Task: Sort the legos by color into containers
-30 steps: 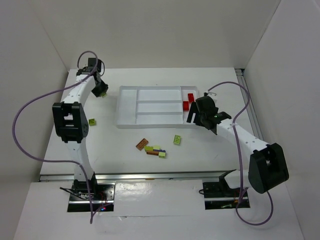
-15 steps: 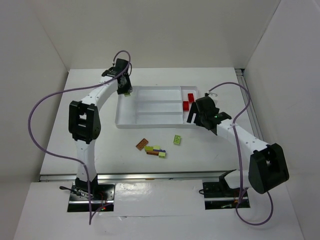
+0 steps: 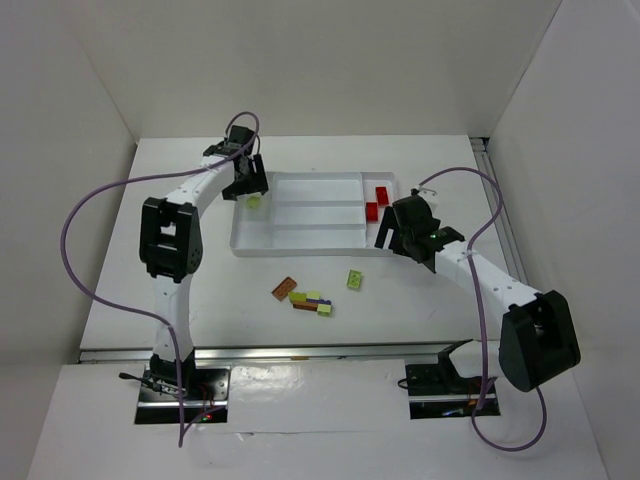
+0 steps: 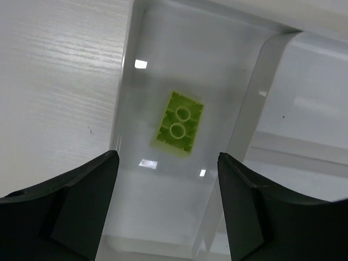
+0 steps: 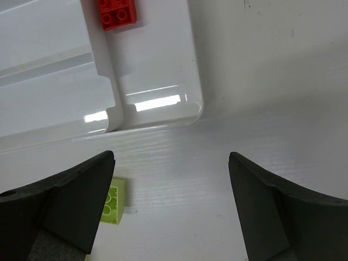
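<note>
The white tray lies at the table's middle back. My left gripper hovers open over its narrow left end compartment, where one lime green lego lies loose beyond the fingertips of the left gripper. Two red legos sit in the right end compartment. My right gripper stands open and empty over bare table by the tray's near right corner, with a red lego visible inside the tray. A lime lego lies beside its left finger.
In front of the tray lie loose legos: a brown-orange one, a lime one, and a small cluster of lime, purple and brown. White walls enclose the table on three sides.
My left arm swung right from the table's left side to the tray's left end. Its jaws opened and the lime lego now lies in that compartment. The right arm barely moved.
</note>
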Available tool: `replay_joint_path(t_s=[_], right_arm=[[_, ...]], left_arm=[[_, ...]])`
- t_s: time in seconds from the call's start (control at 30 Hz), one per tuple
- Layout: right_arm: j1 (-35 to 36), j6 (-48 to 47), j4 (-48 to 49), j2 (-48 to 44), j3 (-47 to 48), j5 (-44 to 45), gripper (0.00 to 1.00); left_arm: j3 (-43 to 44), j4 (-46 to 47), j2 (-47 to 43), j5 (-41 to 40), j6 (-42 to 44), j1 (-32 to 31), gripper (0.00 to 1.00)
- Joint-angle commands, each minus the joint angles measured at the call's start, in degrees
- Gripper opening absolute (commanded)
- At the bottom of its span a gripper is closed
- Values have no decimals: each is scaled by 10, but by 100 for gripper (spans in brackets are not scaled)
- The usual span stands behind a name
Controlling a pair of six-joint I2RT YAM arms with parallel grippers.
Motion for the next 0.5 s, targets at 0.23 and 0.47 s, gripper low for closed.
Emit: replay_joint_path(t_s=[0.23,0.47], right_arm=[[5,-16,15,2,3,3,93],[10,-21,40,27,3,-17,93]], left_arm=[[-207,-11,-206,-98,-104,69,66],[-386,14,-321,-55,-192,198,91]])
